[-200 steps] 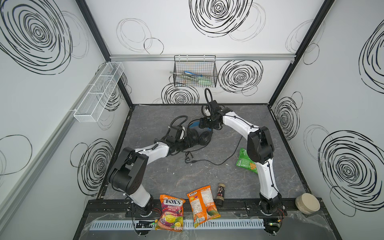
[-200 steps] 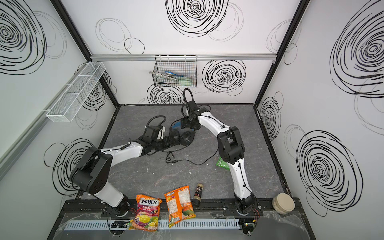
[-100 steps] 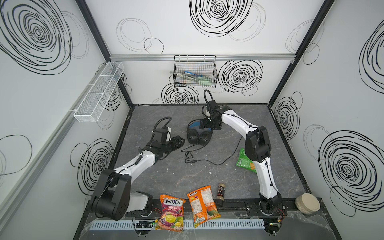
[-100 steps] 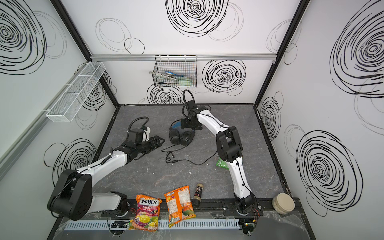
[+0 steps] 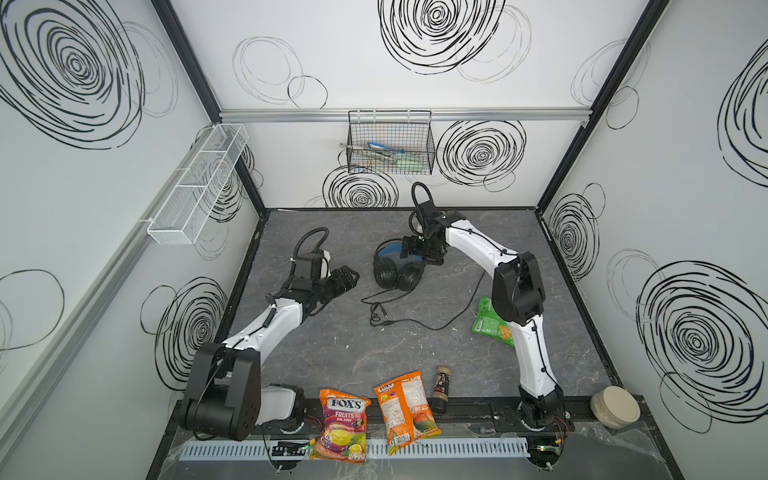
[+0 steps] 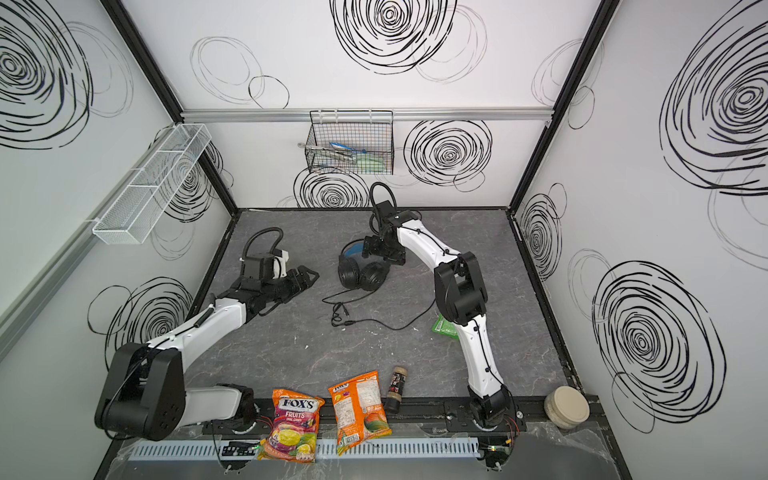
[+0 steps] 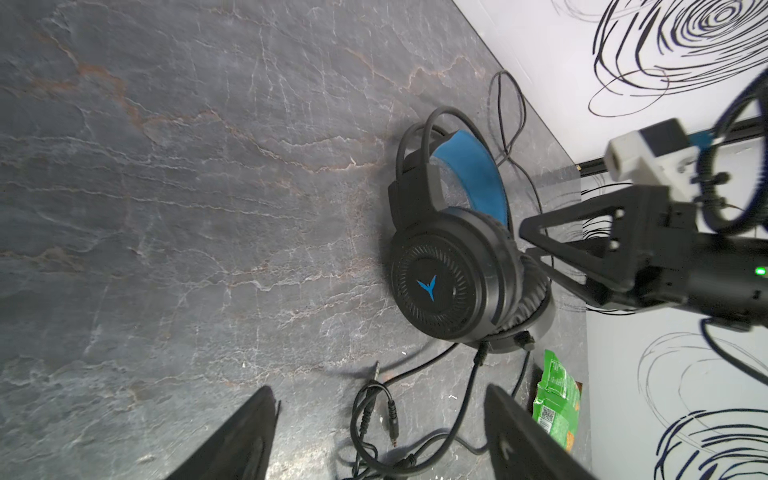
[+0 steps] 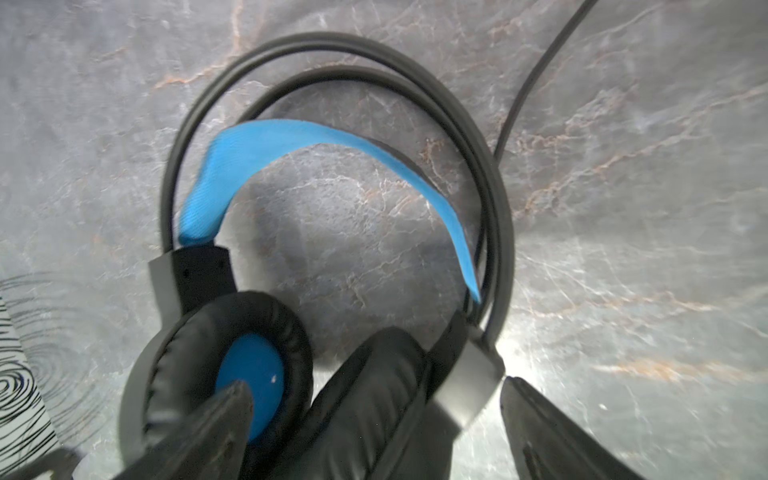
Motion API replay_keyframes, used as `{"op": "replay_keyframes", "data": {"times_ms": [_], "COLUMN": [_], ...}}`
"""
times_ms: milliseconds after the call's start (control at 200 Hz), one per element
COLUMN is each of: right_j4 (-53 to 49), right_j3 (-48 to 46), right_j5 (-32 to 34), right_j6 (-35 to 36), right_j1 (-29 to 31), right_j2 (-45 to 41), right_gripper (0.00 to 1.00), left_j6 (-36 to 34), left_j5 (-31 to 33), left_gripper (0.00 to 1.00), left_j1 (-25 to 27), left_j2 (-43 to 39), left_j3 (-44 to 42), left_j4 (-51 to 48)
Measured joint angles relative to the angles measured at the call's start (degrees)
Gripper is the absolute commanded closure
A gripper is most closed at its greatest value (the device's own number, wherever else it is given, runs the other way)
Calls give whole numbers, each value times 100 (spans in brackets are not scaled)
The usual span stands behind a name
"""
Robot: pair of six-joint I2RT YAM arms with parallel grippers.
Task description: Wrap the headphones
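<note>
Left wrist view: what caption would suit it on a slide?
Black-and-blue headphones rest on the grey tabletop, cable trailing loose, seen between the left arm's open jaws.

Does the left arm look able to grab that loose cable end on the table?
Probably yes: the left end effector is open and empty, and the cable end lies on bare table just ahead of it, with nothing between.

The headphones [image 8: 332, 374] are blurred in the right wrist view and run off its edge (as do the fingers [image 8: 216, 432] of the right gripper [image 8: 374, 384]). In both top views the right arm [image 5: 517, 291] hides part of the green packet [image 5: 486, 326]. What lies in the wire basket [image 5: 361, 129] is too small to name.
</note>
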State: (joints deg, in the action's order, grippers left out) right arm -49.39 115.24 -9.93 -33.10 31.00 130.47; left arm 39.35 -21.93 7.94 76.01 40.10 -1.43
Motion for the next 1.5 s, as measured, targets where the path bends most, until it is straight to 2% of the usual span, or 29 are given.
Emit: {"op": "replay_keyframes", "data": {"times_ms": [370, 425, 555, 655, 870, 981, 1126, 1241, 1361, 1501], "right_j4": [-20, -17, -42, -92, -101, -39, 46, 79, 111, 114], "right_j3": [168, 243, 522, 680, 831, 883, 960, 1196, 1296, 1296], "right_j5": [140, 223, 476, 671, 1091, 1292, 1250, 1102, 977, 879], "right_j6": [-66, 2, 258, 498, 1027, 1325, 1609, 1821, 1963, 2052], "right_j1": [-20, -15, 22, 118, 413, 605, 802, 850, 866, 866], "right_j2": [538, 573, 715, 841, 876, 876, 925, 1099, 1172, 1172], "right_gripper": [3, 0, 25, 35, 39, 45, 55, 57, 56, 56], "left_j6": [55, 55, 46, -74, -538, -688, -704, -750, -903, -1381], "left_j5": [127, 142, 173, 256, 428, 446, 356, 354, 334, 560], "left_gripper": [19, 20, 25, 27, 27, 27, 27, 27, 19, 10], "left_j1": [90, 90, 90, 96, 68, 4, -208, -341, -387, -286], "left_j2": [-37, -37, -33, 68, 507, 717, 960, 1139, 1449, 2170], "left_j3": [70, 81, 92, 260, 929, 1067, 1056, 1049, 1198, 1937], "left_j4": [-20, -20, -24, -197, -625, -673, -662, -671, -826, -1290]}}
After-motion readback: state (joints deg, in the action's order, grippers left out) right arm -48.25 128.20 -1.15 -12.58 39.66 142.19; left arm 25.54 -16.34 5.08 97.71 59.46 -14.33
